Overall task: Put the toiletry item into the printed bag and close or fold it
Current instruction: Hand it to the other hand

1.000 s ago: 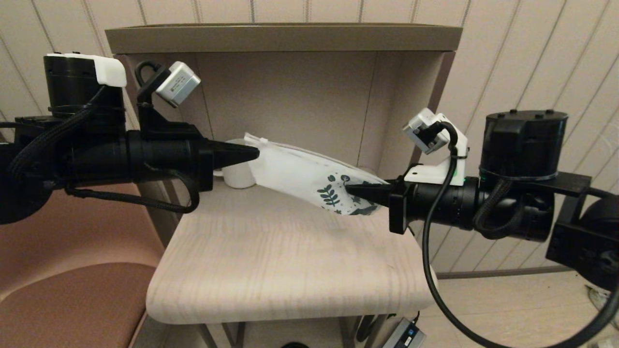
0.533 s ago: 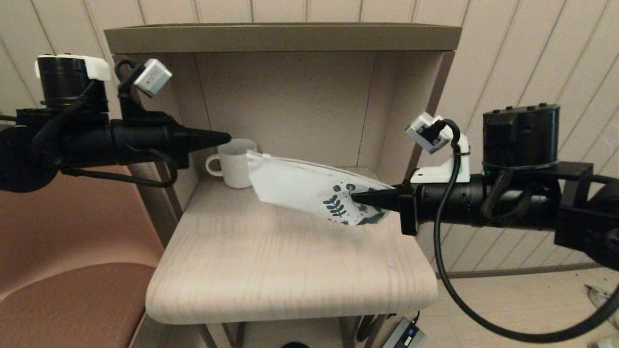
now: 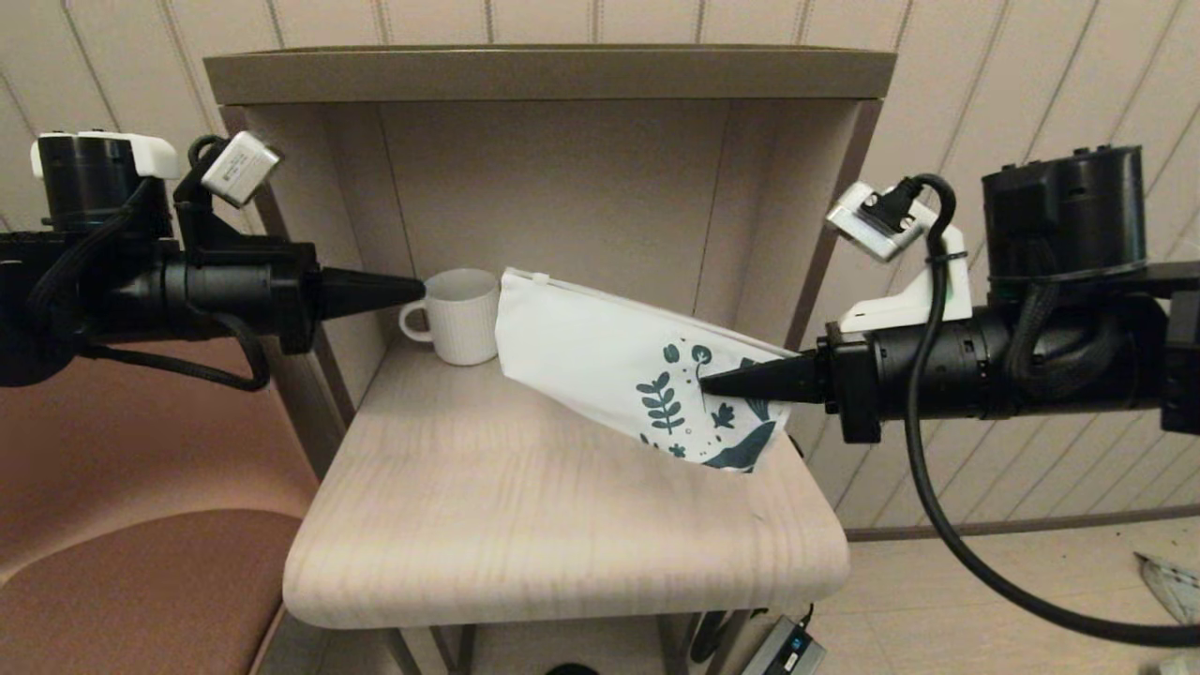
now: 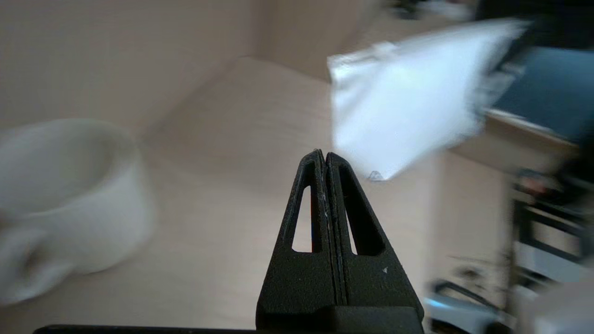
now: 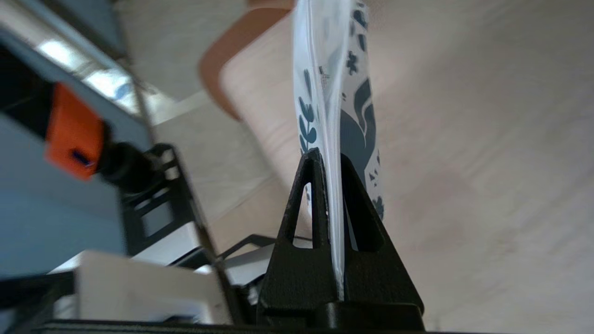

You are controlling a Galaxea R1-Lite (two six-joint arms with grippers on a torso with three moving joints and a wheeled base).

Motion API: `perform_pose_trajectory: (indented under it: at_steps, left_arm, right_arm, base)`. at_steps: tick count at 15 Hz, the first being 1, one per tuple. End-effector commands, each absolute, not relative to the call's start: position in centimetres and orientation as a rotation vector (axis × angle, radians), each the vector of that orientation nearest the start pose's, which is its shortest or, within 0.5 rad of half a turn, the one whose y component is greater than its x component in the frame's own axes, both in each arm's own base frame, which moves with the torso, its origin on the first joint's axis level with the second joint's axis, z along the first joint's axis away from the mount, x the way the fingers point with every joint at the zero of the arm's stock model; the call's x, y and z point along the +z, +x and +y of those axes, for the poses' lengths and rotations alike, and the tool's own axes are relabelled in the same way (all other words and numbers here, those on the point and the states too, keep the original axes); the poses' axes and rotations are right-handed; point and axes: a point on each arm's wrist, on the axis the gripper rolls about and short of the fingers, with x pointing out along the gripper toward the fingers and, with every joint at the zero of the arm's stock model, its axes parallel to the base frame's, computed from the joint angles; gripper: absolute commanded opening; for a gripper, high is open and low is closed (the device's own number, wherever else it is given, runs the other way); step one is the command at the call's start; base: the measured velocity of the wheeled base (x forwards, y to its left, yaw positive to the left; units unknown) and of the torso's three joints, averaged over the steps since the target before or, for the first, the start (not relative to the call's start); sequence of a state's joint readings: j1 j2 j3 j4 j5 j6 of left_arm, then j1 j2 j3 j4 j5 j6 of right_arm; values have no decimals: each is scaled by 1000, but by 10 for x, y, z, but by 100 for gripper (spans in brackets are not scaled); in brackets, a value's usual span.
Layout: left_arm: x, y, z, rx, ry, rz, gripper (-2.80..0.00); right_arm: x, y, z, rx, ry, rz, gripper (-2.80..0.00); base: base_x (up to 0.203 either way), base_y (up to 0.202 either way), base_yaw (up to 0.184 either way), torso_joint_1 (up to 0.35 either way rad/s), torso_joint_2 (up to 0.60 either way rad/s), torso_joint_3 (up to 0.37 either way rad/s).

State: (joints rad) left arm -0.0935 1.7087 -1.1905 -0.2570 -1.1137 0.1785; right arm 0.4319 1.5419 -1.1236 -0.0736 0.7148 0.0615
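Observation:
The printed bag (image 3: 600,361), white with dark teal leaves at its right end, hangs slanted above the table, its plain end high beside the mug. My right gripper (image 3: 705,382) is shut on the bag's printed end; in the right wrist view the bag (image 5: 332,93) runs edge-on out from between my closed fingers (image 5: 310,185), where that gripper (image 5: 327,155) pinches it. My left gripper (image 3: 420,287) is shut and empty, up at the left of the mug, apart from the bag (image 4: 399,116); its tips (image 4: 323,155) press together. The toiletry item is out of view.
A white ribbed mug (image 3: 459,316) stands at the back left of the light wooden table (image 3: 553,525), inside a shelf alcove with side walls (image 3: 825,234) and a top board. A brown seat (image 3: 141,581) lies at the left.
My left gripper has let go of the bag's plain end and drawn back left, past the mug. My right gripper has lifted and shifted right, carrying the bag's printed end.

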Motion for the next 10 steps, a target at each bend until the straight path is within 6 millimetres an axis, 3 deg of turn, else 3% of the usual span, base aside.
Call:
perform_pose_trajectory:
  at_steps: [1, 5, 10]
  left_arm:
    - [247, 309, -58, -1278, 4, 151, -280]
    - [235, 297, -84, -1374, -11, 192, -280]
    - [233, 289, -89, -1453, -13, 181, -280]
  right_arm:
    - [264, 238, 128, 1166, 114, 402, -280]
    - [268, 221, 130, 1216, 111, 438, -280]
    - [272, 211, 127, 1285, 120, 462, -280]
  base:
    - [0, 0, 0, 0, 0, 0]
    - [0, 0, 0, 0, 0, 0]
    - [0, 0, 0, 0, 0, 0]
